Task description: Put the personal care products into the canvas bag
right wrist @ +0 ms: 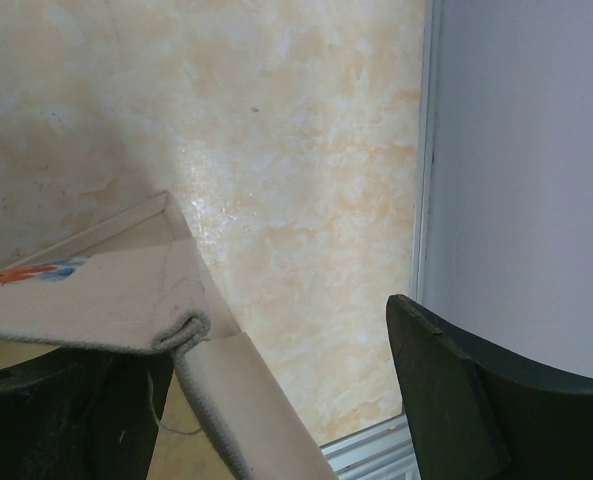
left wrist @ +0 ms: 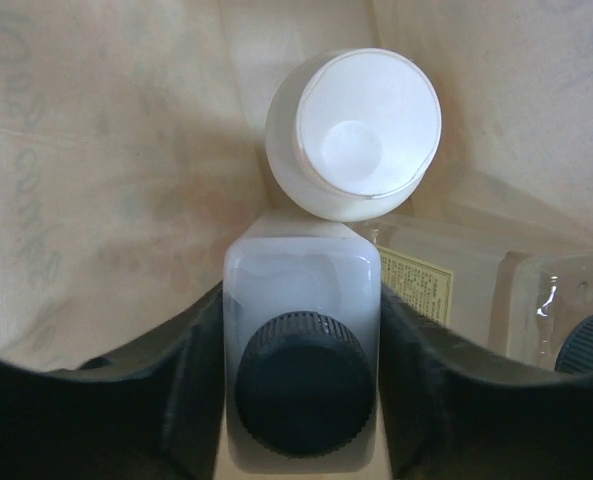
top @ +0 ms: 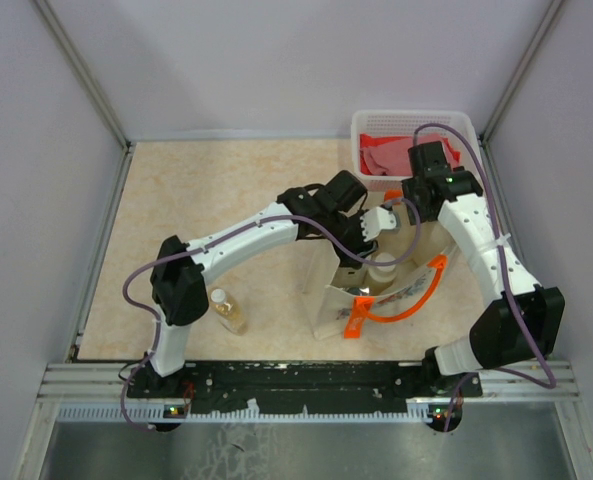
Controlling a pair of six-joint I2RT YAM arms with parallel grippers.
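The canvas bag (top: 324, 290) stands open at centre right, its orange handles (top: 416, 293) hanging to the front. My left gripper (top: 369, 243) reaches into its mouth. In the left wrist view the white bottle (left wrist: 301, 275) with a dark cap sits between the fingers of the left gripper (left wrist: 302, 310), right against them on both sides. It leans on the cream bottle (left wrist: 351, 135), beside the clear bottle (left wrist: 536, 300). My right gripper (right wrist: 266, 335) is open, the bag's rim (right wrist: 181, 330) against its left finger. The amber-liquid bottle (top: 229, 312) stands on the table near the left arm.
A white lattice basket (top: 416, 117) holding red cloth (top: 384, 155) sits at the back right corner, just behind the right wrist. Metal rails and grey walls border the table on all sides.
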